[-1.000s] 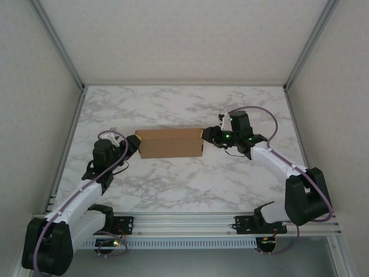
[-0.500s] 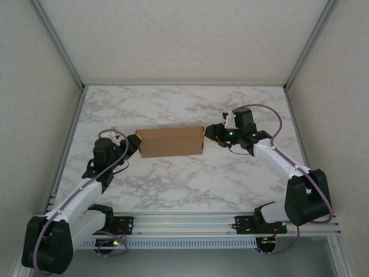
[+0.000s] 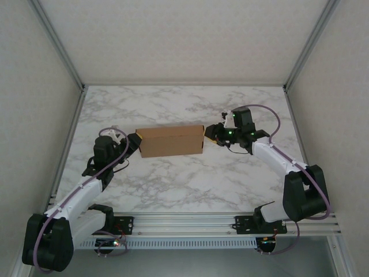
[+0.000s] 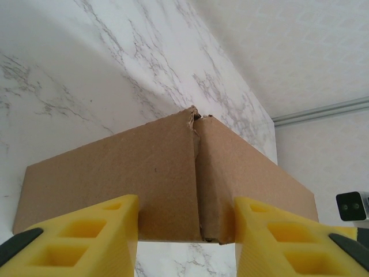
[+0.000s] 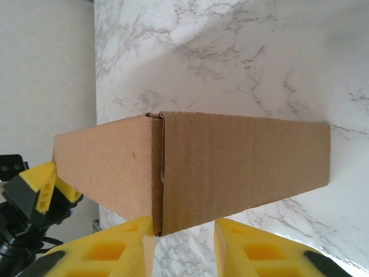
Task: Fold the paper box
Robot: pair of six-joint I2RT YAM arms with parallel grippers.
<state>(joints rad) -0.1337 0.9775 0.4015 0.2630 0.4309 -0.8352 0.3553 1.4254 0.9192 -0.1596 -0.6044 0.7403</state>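
Pretty clearly a robotics lab test cell being shown here, not anybody's home. The marble-look table (image 3: 173, 184) is being boxed in by plain white panel walls (image 3: 184, 40) and bare aluminium posts (image 3: 57, 43), and the left arm (image 3: 86, 190) and right arm (image 3: 277, 158) are being held on an aluminium rail (image 3: 184, 222) along the near edge.

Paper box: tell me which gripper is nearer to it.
Left, narrowly. The left gripper straddles the paper box's left-end corner, deep inside its open jaws; the right gripper has the right-end corner just inside its jaws.
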